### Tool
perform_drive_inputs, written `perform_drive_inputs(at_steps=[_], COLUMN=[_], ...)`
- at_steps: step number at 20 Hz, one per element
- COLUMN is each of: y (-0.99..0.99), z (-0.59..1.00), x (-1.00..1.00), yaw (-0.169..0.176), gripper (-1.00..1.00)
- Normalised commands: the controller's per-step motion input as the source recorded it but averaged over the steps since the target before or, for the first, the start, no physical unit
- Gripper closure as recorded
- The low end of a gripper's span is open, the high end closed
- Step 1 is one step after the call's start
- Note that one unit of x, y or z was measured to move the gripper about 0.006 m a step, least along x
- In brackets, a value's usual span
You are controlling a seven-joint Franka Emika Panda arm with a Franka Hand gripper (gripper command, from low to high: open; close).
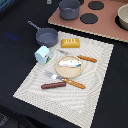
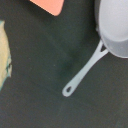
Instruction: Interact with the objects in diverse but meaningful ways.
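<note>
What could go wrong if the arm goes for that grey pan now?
The grey long-handled pan has a thin handle, so a grasp may slip or swing the pan. The pale blue house-shaped carton stands close by and could be knocked over. The gripper is not in view, so alignment cannot be judged.

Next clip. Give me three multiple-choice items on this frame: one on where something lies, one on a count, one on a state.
1. Where does the silver fish lie?
A. on the round plate
B. in the grey pan
C. on the bare dark table

2. How many orange-handled pieces of cutlery lie by the plate?
A. one
B. two
C. four

3. What is in the long-handled pan?
A. the bread loaf
B. nothing
C. the sausage

Answers: 1 A, the fish rests on top of the plate on the woven mat. 2 B, a knife lies beyond the plate and a fork lies nearer. 3 B, the pan's bowl shows bare, while the bread loaf and sausage lie on the mat.
</note>
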Motion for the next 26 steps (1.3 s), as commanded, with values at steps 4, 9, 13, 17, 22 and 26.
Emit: perform_drive_inputs(at_steps=[4, 9, 13, 17, 22, 26], y=[0.15, 0.24, 0.36, 0.46, 0.44, 0.43], z=[-0.17, -0.10, 0.00, 0.13, 0.21, 0.22], x=[-0.19, -0.11, -0.08, 0.00, 0.05, 0.37], yaw=[-0.161, -0.141, -0.157, -0.110, -0.086, -0.108], gripper=[-1.00, -1.00, -1.00, -1.00, -1.00, -1.00])
